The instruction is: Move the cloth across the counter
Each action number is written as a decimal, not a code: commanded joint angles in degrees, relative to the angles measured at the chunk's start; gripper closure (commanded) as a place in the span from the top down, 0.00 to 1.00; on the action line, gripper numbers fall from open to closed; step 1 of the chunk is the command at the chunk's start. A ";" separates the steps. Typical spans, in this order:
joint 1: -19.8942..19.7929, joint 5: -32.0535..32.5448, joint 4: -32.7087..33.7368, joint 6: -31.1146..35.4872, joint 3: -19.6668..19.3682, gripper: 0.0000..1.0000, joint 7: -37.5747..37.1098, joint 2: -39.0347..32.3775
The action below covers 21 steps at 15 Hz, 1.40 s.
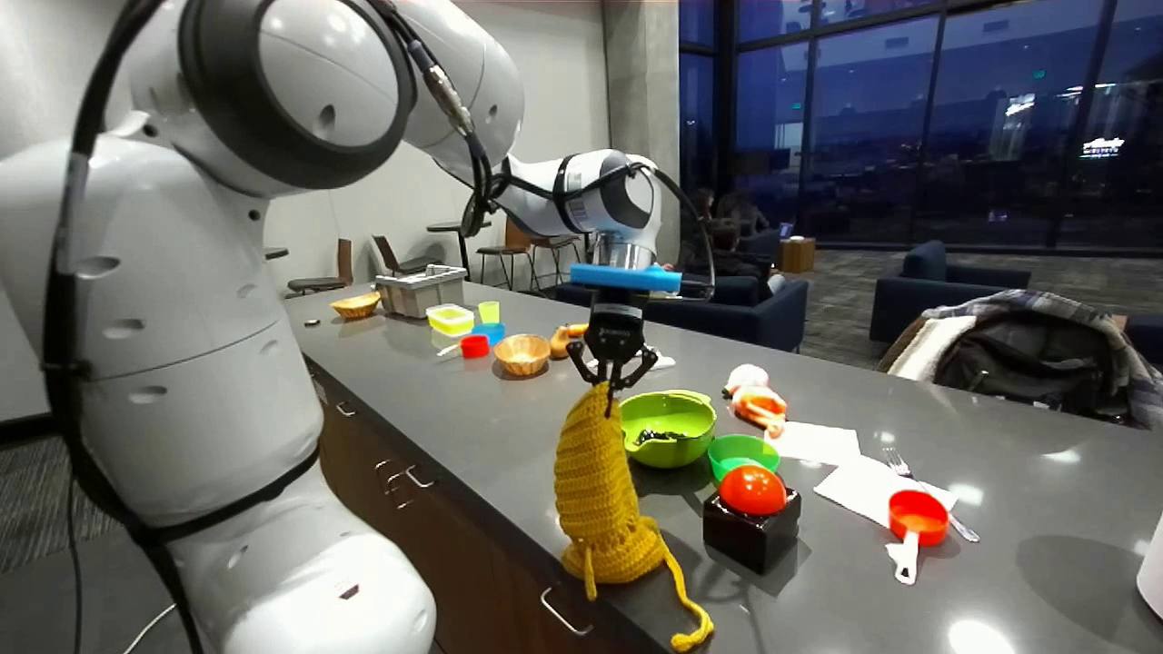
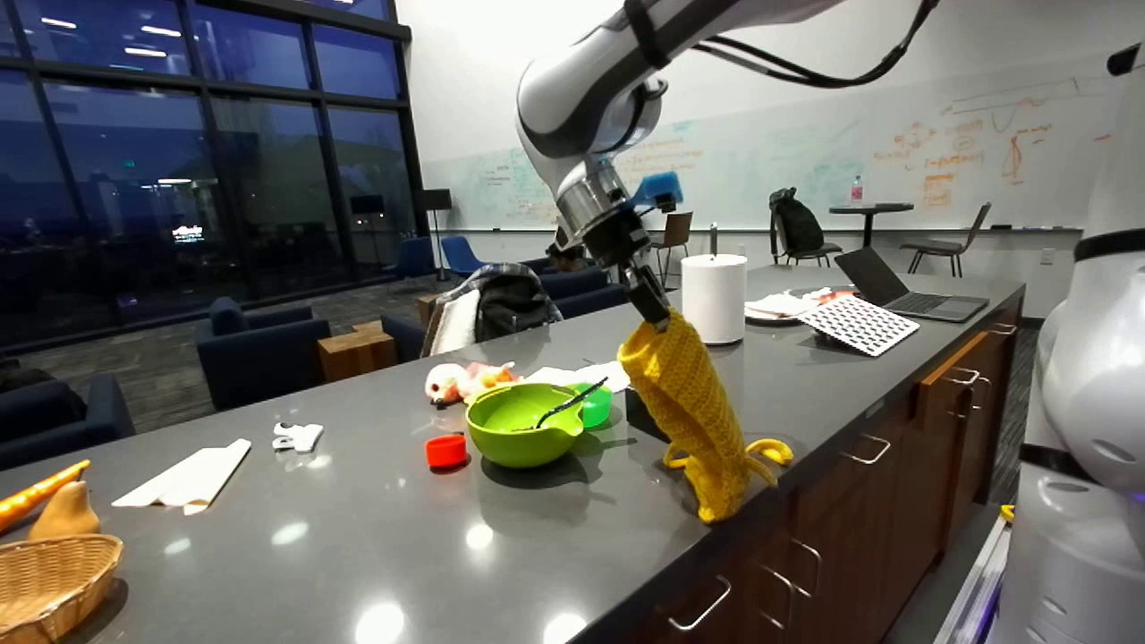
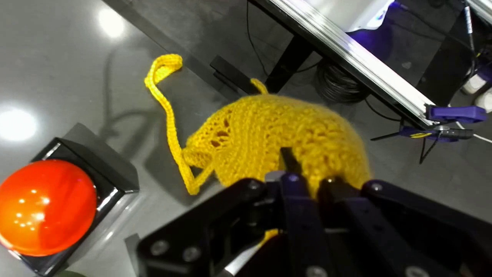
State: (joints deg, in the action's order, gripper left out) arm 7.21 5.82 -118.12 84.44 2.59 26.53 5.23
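Note:
The yellow knitted cloth (image 1: 595, 472) hangs upright over the near edge of the grey counter (image 1: 436, 427). My gripper (image 1: 607, 400) is shut on its upper end, as an exterior view (image 2: 660, 324) also shows. The cloth (image 2: 693, 385) leans slightly there, and I cannot tell whether its lower end touches the counter (image 2: 358, 519). In the wrist view the gripper (image 3: 307, 173) has one dark fingertip in front of the cloth (image 3: 269, 130); the other fingertip is partly hidden in the fabric. The thin strip trails out to the left there.
A black box with a red dome (image 1: 752, 509) stands close beside the cloth. The green bowl (image 1: 670, 422) and a smaller green bowl (image 1: 743, 456) are behind it. White paper sheets (image 1: 881, 490), a red measuring cup (image 1: 918, 518) and a paper roll (image 2: 713, 300) stand farther along.

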 commanded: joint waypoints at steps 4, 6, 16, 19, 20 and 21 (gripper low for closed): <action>-0.47 -9.70 5.81 2.92 1.36 0.01 8.30 -7.55; -0.55 -13.63 7.52 3.92 2.04 0.01 10.56 -9.79; -0.40 -27.12 12.93 7.04 7.30 0.01 18.11 -22.37; -0.08 -27.13 13.76 8.89 8.68 0.29 18.70 -25.47; -0.19 -26.88 14.10 9.16 8.98 0.29 18.65 -26.37; -0.36 -26.88 14.42 9.26 9.22 0.34 18.49 -26.84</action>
State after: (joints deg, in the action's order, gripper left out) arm 7.17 -20.63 -105.69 93.45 10.94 44.52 -19.68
